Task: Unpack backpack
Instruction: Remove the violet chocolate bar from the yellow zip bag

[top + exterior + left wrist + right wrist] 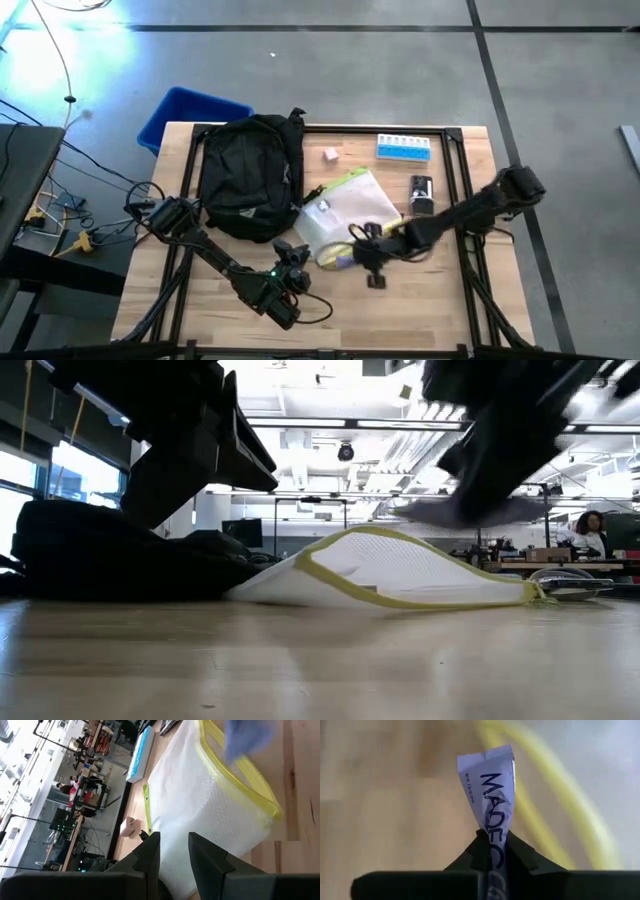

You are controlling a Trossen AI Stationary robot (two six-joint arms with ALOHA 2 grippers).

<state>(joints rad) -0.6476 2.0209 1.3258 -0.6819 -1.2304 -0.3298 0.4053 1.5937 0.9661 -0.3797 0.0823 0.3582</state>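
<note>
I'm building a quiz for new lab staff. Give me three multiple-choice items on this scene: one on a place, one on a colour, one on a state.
1. Where is the backpack relative to the pouch?
A. On the left arm's side of it
B. On the right arm's side of it
C. Under it

2. What colour is the pouch's edge?
A. Red
B. Yellow
C. Black

3. What is the right claw doing?
A. Standing wide open over bare table
B. Shut on a packet
C. Gripping the backpack strap

Answers:
1 A: the high view shows the backpack beside the pouch, toward the left arm.
2 B: a yellow rim borders the pouch in the low view.
3 B: the right wrist view shows the fingers pinching a printed packet.
</note>
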